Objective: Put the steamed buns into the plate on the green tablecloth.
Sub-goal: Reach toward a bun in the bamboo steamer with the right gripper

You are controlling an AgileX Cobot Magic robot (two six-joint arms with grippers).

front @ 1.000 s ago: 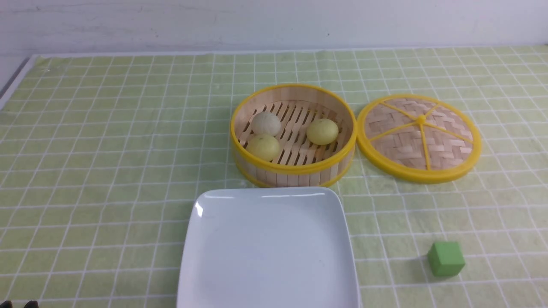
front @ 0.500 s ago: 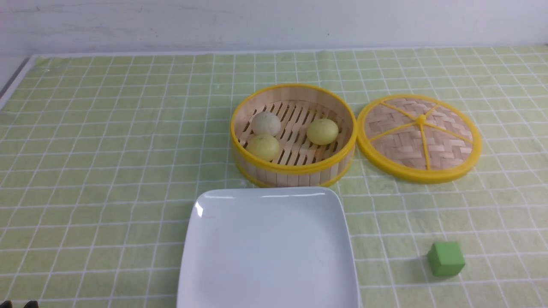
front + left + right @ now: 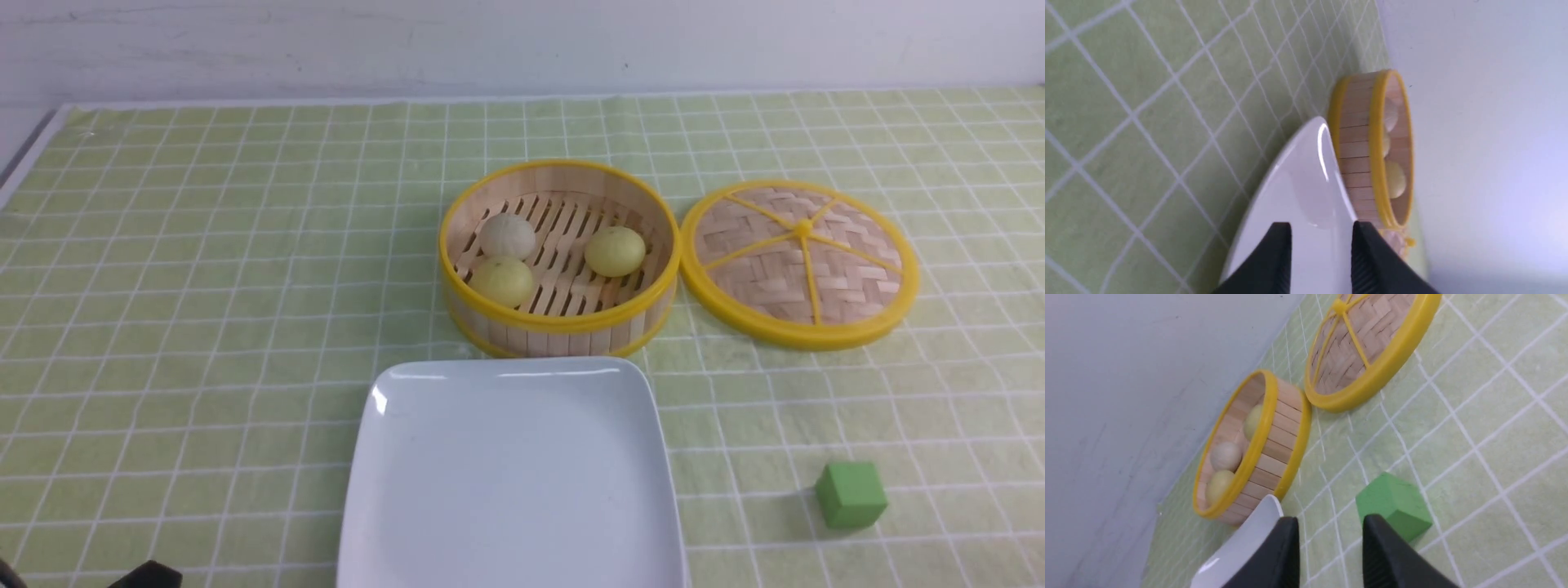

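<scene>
Three small round dome-shaped steamed buns (image 3: 506,235) sit on the slatted floor of the round bamboo steamer basket with yellow rims (image 3: 563,325); none is on the plate yet; the off-white one lies at the basket's far left, a pale yellow one (image 3: 501,280) just in front of it, and the second pale yellow one (image 3: 615,251) apart from both on the right side. Directly in front of the basket, its far edge very close to the basket's wall, lies the large glossy white square plate with rounded corners (image 3: 514,490); whether the two touch cannot be told. Right of the basket, rim beside rim, rests the round woven bamboo lid with yellow rim and spokes (image 3: 800,261), flat on the light yellow-green tablecloth with thin white grid lines (image 3: 204,286); a small green cube (image 3: 851,494) stands right of the plate, well apart from it. The left gripper (image 3: 1321,225) has its black fingers parted with nothing between them, pointing across the plate toward the basket. The right gripper (image 3: 1331,518) has its black fingers likewise parted and holds nothing; the green cube lies on the cloth just beyond one finger, the plate's corner beyond the other.
</scene>
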